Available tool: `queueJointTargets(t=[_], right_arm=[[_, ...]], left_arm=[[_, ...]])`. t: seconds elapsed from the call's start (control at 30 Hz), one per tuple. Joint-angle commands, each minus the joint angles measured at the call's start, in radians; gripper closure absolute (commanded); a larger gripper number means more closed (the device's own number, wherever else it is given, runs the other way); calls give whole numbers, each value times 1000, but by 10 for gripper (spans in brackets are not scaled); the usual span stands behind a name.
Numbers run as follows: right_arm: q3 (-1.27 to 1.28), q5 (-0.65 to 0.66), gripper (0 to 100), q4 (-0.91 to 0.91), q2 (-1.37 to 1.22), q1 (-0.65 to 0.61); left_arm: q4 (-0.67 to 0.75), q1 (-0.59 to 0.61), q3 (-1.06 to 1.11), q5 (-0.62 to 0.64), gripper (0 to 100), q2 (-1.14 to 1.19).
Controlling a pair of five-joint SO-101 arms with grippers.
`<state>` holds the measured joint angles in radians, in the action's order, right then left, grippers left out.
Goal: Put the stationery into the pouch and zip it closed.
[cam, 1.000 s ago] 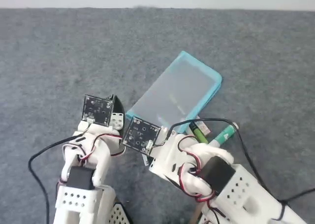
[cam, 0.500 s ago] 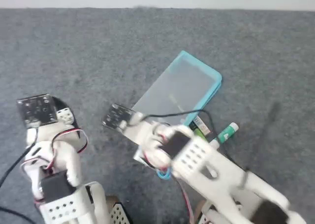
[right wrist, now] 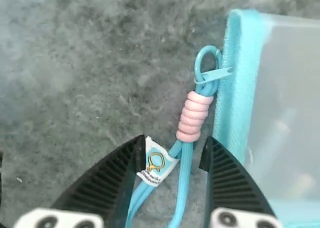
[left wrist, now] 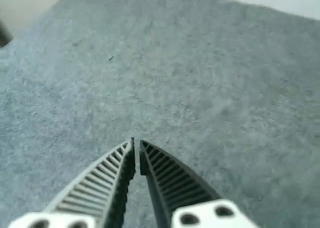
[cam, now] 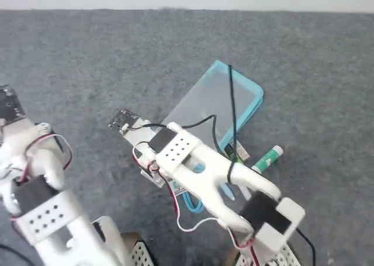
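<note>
1. Hanging above the near left corner of the surface, the left arm (cam: 36, 196) is raised. The left gripper (left wrist: 136, 147) has its ribbed fingers drawn together to a thin slit, with nothing between them and bare grey felt (left wrist: 210, 72) below.
2. From the near edge, right of centre, the right arm (cam: 204, 166) runs toward the middle of the surface. A loop of blue cord (right wrist: 182, 147) shows on the felt beneath it.
3. Just beyond the arm's right side, a green-and-white pen (cam: 267, 159) lies on the felt outside the pouch, near its long near-right edge. A smaller item (cam: 236, 152) sits between pen and pouch, partly hidden by the arm.
4. Near the middle of the surface, the right gripper (right wrist: 174, 140) stands half open and grips nothing. The blue cord lies on the felt between its fingers, strung with pink beads (right wrist: 194, 112). A white tag (right wrist: 156, 164) on the cord lies against one finger.
5. The cord's ring end lies just beside the teal border of the pouch (cam: 204, 105), at its near-left short end.
6. The pouch lies flat and slanted across the middle of the surface, translucent with a teal rim. A black cable (cam: 231, 102) crosses over it. Whether its zip is open cannot be told.
</note>
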<state>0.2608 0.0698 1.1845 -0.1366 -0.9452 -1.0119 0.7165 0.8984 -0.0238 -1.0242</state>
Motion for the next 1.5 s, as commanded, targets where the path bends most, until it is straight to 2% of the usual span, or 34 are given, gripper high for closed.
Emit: queueJointTargets(t=[0.0,0.37,0.43,0.57,0.67,0.77,0.87,0.97,1.1,1.3,1.47], right_arm=[[-94,-21,812,8,-30,4],[-233,-21,819,19,-255,39],[-249,-21,856,21,-278,41],[-287,-21,998,82,-291,42],[-305,-18,995,159,-252,85],[-305,8,991,232,-145,165],[-304,132,991,351,28,240],[-276,210,991,423,223,331],[-167,272,991,424,483,424],[51,318,991,332,814,430],[149,321,991,302,889,389]], left_arm=[[2,8,-67,-6,987,8],[2,5,-67,-6,987,8],[2,5,-67,-6,987,8],[3,-3,-64,-5,987,14],[3,-41,-39,-5,987,8],[-2,-80,-33,-3,987,11],[-12,-141,-25,-6,979,17],[-28,-252,-2,-66,898,17],[-40,-404,42,-120,795,14],[-43,-565,65,-155,788,8],[-83,-704,65,-150,724,6]])
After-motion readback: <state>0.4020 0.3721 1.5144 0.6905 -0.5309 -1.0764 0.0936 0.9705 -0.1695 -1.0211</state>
